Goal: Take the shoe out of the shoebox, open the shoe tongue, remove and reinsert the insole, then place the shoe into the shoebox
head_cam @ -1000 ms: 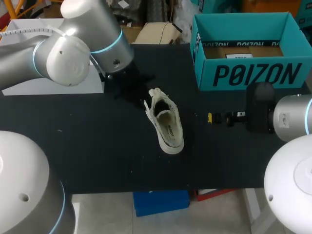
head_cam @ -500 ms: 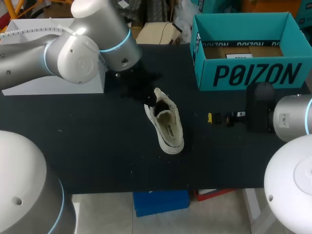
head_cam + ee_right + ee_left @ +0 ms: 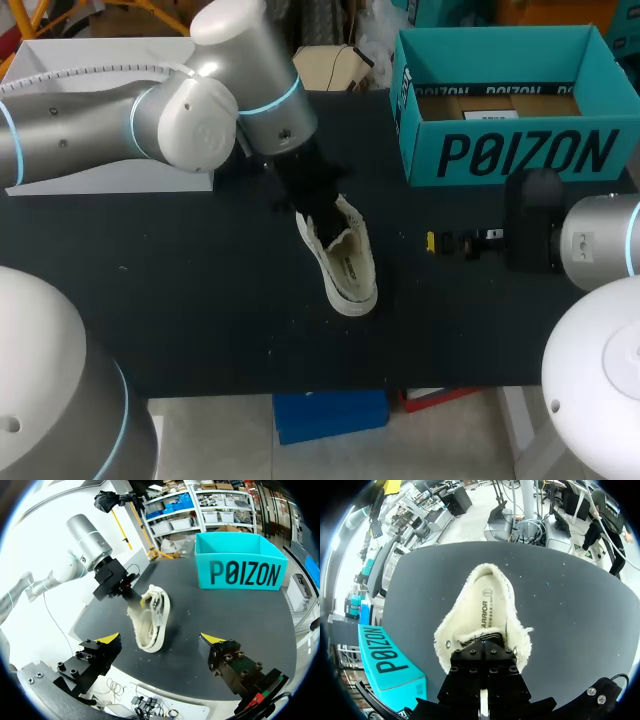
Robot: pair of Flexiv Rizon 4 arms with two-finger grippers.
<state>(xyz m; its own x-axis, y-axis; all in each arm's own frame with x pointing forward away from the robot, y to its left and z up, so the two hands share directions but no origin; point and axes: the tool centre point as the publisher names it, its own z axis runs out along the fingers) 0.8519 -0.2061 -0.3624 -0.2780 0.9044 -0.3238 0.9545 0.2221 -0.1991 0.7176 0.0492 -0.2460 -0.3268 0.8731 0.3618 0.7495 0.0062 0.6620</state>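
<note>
The left claw has its fingers drawn nearly together; the tips are down in the mouth of the shoe at the tongue end; whether they pinch the tongue cannot be told. The shoe lies sole-down mid-surface, heel toward the near edge, with bare black surface on every side. The right claw stands wide open and holds nothing; it sits well above the surface, right of the shoe and apart from it, pointing at it. The teal box stands open at the far right corner, well apart from the shoe; its front wall is just beyond the right claw.
</note>
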